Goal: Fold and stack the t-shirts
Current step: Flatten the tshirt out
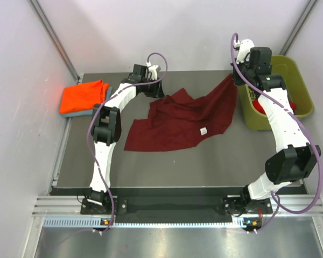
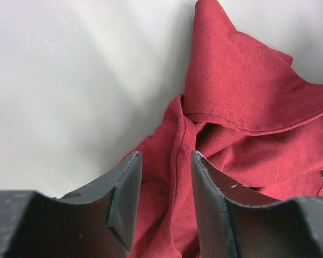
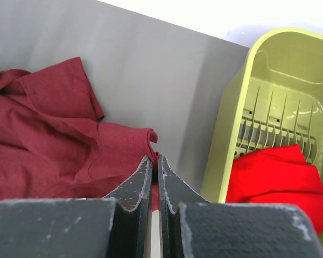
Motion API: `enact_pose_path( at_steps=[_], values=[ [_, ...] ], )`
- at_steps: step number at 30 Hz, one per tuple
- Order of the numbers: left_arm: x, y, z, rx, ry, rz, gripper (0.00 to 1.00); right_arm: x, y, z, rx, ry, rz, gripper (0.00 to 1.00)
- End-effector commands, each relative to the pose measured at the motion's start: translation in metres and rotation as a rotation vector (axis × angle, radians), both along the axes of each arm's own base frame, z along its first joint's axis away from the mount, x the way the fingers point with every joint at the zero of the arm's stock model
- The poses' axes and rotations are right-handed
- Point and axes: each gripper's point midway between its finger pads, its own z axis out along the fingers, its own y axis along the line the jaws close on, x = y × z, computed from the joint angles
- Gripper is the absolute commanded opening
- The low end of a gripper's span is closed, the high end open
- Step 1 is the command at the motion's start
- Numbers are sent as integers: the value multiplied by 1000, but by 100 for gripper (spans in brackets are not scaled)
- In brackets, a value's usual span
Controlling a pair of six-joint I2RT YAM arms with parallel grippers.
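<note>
nearest to us, the two arms rise from their bases at the near edge of the dark table [image 1: 204, 166]. beyond a bare strip of table lies the maroon t-shirt [image 1: 177, 121], unfolded and rumpled at the middle of the table, its near hem towards us and a small white label [image 1: 203, 130] showing on its right half.

farther back, the left tool [image 1: 152, 88] sits low at the shirt's far-left edge. in the left wrist view its jaws stand apart around a gap [image 2: 166, 201], so we call the left tool open. a seamed fold of the maroon t-shirt [image 2: 242, 107] runs into that gap, and we cannot tell whether either finger [image 2: 126, 199] touches the cloth.

at about the same depth on the right, the right tool [image 1: 237, 79] is closed on the far-right corner of the maroon t-shirt, which is drawn up into a point towards it. in the right wrist view the fingers [image 3: 142, 183] are pressed together with a thin edge of maroon cloth pinched between their tips, and the rest of the shirt [image 3: 48, 134] spreads away to the left with a short sleeve lying flat.

just right of that tool stands the olive-green bin [image 1: 299, 80] at the table's far-right corner, with the red t-shirt [image 1: 266, 107] bunched inside it [image 3: 274, 177].

on the far-left side, well apart from the maroon shirt, the orange t-shirt [image 1: 83, 97] lies folded on top of the grey-blue t-shirt [image 1: 75, 114], of which only the edges show.
</note>
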Motion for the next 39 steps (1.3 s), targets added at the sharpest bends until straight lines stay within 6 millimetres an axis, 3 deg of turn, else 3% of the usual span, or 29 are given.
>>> enact_pose_path(
  at_steps=[1,12,13,15,17,18,20,21,23,24,26,27,28,29,30,31,32,33,34,35,36,38,39],
  values=[
    [7,0,20,-10,-53,-16,44,11,-1,36,19,-105,-5,0],
    [-6,6,19,0,-22,-44,22,16,-1,33,15,-103,-9,0],
    [-9,5,20,0,-17,-55,4,16,-1,33,15,-103,-9,0],
    [-12,8,22,1,-12,-52,0,16,-1,32,17,-101,-8,0],
    [-13,12,46,-18,-39,-44,0,16,-1,34,17,-107,-9,0],
    [-14,15,72,-31,-75,-29,0,17,-2,35,15,-111,-10,0],
    [-12,24,105,-33,-143,-3,0,20,-2,41,14,-128,-14,0],
    [-15,29,142,-40,-217,3,0,22,-2,45,15,-138,-17,0],
    [-17,41,181,-24,-306,35,0,26,-3,53,14,-157,-25,0],
    [-28,48,217,-17,-379,44,0,28,-3,68,19,-190,-26,0],
    [-43,58,249,-10,-438,58,0,33,-3,78,21,-216,-30,0],
    [-54,62,251,0,-429,66,0,33,-4,93,29,-249,-34,0],
    [-75,68,283,-7,-489,72,0,34,-4,99,29,-261,-37,0],
    [-87,72,290,7,-506,66,0,33,-4,104,31,-274,-37,0],
    [-102,74,280,13,-471,60,0,31,-2,112,36,-290,-33,0],
    [-132,81,301,0,-494,64,0,29,-2,116,38,-294,-28,0],
    [-148,83,300,-4,-481,62,0,22,-1,123,42,-308,-21,0],
    [-164,85,272,9,-413,56,0,18,1,121,42,-302,-12,0],
    [-191,90,283,-22,-422,74,0,8,1,129,47,-319,-4,0],
    [-201,92,271,-22,-394,77,0,4,1,127,45,-312,1,0],
    [-214,96,246,-8,-343,84,5,1,1,116,38,-289,4,0],
    [-214,99,227,14,-318,99,39,-8,0,112,33,-281,6,0],
    [-206,98,209,40,-286,84,44,-9,-1,101,24,-256,3,0]
  ],
)
